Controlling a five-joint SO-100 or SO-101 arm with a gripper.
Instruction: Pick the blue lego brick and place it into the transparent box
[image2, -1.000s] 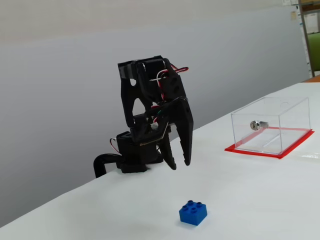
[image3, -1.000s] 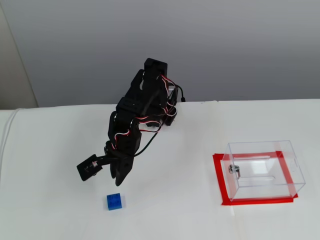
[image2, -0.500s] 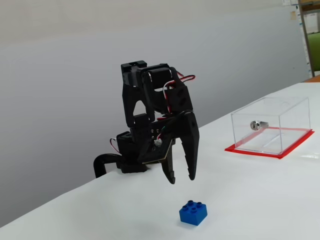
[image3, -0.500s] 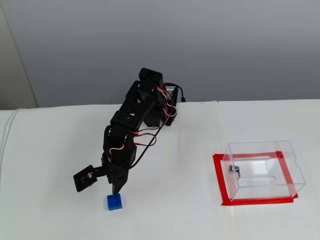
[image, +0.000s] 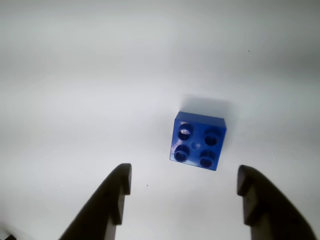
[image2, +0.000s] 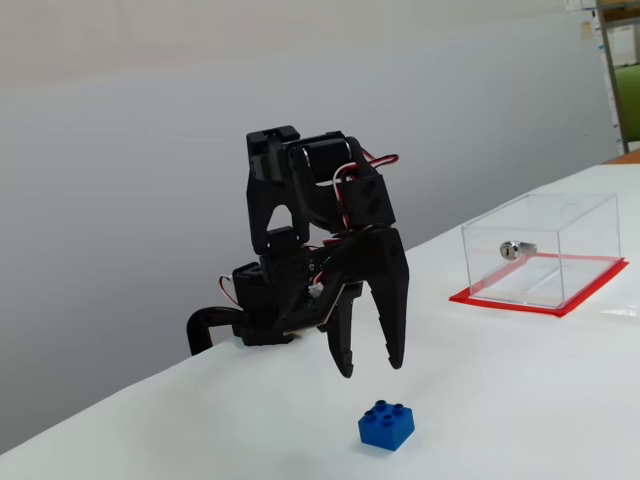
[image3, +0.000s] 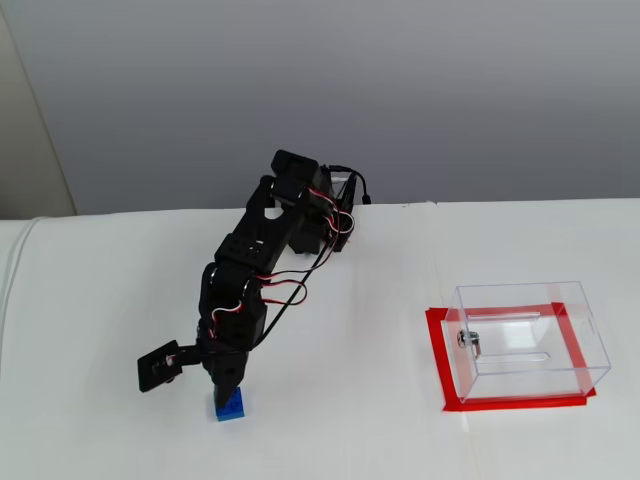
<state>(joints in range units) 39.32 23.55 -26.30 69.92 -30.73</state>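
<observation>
The blue lego brick (image: 198, 141) lies studs up on the white table, also seen in both fixed views (image2: 386, 424) (image3: 230, 406). My gripper (image: 184, 190) is open, its two black fingers spread wide, hovering just above and short of the brick (image2: 370, 368). In a fixed view the gripper (image3: 222, 388) partly covers the brick from above. The transparent box (image2: 543, 250) with a red base plate and a small silver cylinder on one wall stands far to the right (image3: 525, 340), with nothing inside.
The arm's black base (image2: 262, 310) stands near the table's back edge. The table's back edge (image2: 110, 390) runs close behind the arm. A wall rises behind the table.
</observation>
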